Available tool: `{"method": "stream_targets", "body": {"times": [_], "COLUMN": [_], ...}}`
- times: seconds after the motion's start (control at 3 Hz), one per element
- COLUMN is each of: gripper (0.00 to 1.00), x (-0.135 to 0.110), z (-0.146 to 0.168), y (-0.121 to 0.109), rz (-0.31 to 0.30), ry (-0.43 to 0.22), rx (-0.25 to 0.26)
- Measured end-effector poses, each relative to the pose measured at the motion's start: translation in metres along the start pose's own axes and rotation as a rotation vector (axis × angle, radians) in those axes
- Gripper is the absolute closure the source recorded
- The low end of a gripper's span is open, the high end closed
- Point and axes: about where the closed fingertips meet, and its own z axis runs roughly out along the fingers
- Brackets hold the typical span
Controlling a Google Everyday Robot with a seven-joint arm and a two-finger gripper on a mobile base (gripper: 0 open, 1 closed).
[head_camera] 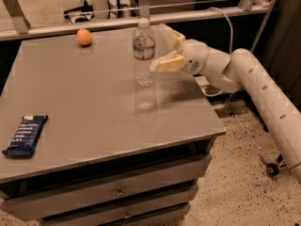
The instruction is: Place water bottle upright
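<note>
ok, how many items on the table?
3: water bottle upright mid-back, gripper open beside it; orange back left; blue snack bar front left. None seem hidden.

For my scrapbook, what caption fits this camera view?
Clear ribbed plastic water bottle stands upright on grey table, open cream pincer beside it.

Soft, warm, rather dim light is spreading evenly over the grey semi-glossy tabletop [94, 107]. The cream two-finger gripper [163, 50], hovering spread just right of the clear ribbed plastic water bottle [143, 55], is glowing palest; the bottle is throwing a faint reflection nearer than the gripper.
</note>
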Motion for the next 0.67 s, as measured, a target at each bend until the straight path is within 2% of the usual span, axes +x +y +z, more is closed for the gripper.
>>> {"method": "stream_targets", "body": {"times": [0.33, 0.67], "gripper": [0.00, 0.00], "x": [-0.013, -0.048], "z": [-0.017, -0.050], "y": [0.002, 0.000], "rz": [-0.033, -0.077], "ry": [0.054, 0.169], "rx": [-0.006, -0.003]}}
